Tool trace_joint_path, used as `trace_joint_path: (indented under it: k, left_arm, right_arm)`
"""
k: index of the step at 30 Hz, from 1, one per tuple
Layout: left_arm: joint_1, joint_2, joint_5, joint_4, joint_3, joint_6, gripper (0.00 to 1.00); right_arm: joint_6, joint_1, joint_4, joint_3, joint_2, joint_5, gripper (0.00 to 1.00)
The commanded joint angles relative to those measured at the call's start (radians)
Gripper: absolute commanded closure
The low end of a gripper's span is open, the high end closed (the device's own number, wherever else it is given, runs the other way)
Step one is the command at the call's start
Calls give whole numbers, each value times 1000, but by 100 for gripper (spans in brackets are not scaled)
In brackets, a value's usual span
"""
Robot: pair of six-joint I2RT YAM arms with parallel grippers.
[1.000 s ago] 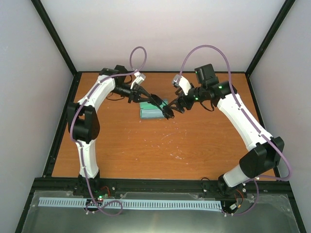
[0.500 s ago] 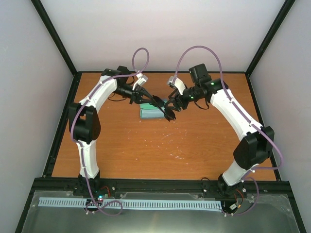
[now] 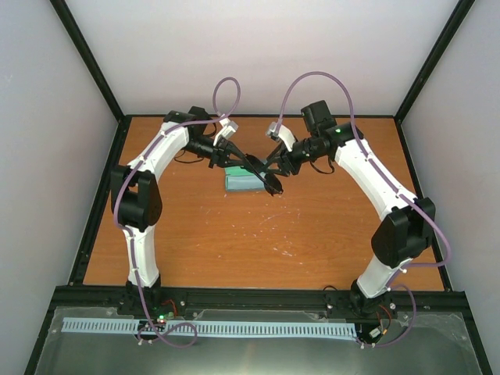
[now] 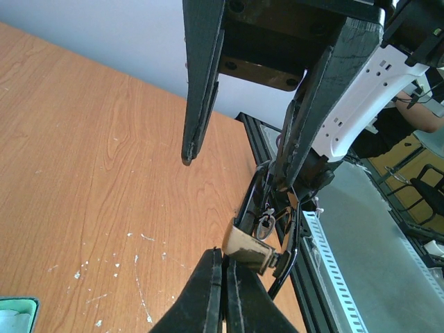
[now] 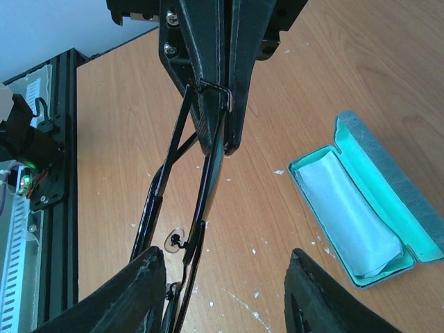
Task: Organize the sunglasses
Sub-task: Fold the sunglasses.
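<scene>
As right jaws narrow, sunglasses stay clamped

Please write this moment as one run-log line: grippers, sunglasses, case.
left gripper: shut on sunglasses | right gripper: open, sunglasses between its fingers | case: open, cloth inside

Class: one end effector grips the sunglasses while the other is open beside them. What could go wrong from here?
1. The left end effector pinches the sunglasses only by one lens, so they might swing or slip.
2. The right end effector is open with the frame by one finger. Closing off-centre could bend it.
3. The cloth fills the open case, perhaps blocking seating.
</scene>
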Motion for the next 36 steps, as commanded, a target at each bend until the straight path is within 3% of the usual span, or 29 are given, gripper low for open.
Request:
trace_joint_path:
  k: [1, 15, 18, 21, 24, 30, 36]
  left_arm:
    - [-7, -27, 32, -12, 15, 42, 99]
    - [-11, -25, 31, -11, 24, 49, 99]
    - [-12, -25, 30, -11, 23, 51, 99]
    - [-14, -23, 32, -11, 24, 53, 99]
    - [-16, -22, 34, -11, 26, 53, 99]
    - [-16, -20, 27, -7, 24, 46, 87]
    - [-10, -28, -17, 22, 19, 15, 18]
  right_arm:
    - [-12, 1, -32, 22, 15, -19, 55]
    - [-16, 18, -54, 34, 45, -22, 74]
    - [-19, 20, -59, 35, 48, -28, 82]
    - [-29, 21, -73, 38, 53, -42, 96]
    - [-37, 23, -85, 41, 55, -52, 97]
    - [-66, 26, -104, 44, 59, -42, 97]
    - [-115, 26, -120, 45, 68, 12, 97]
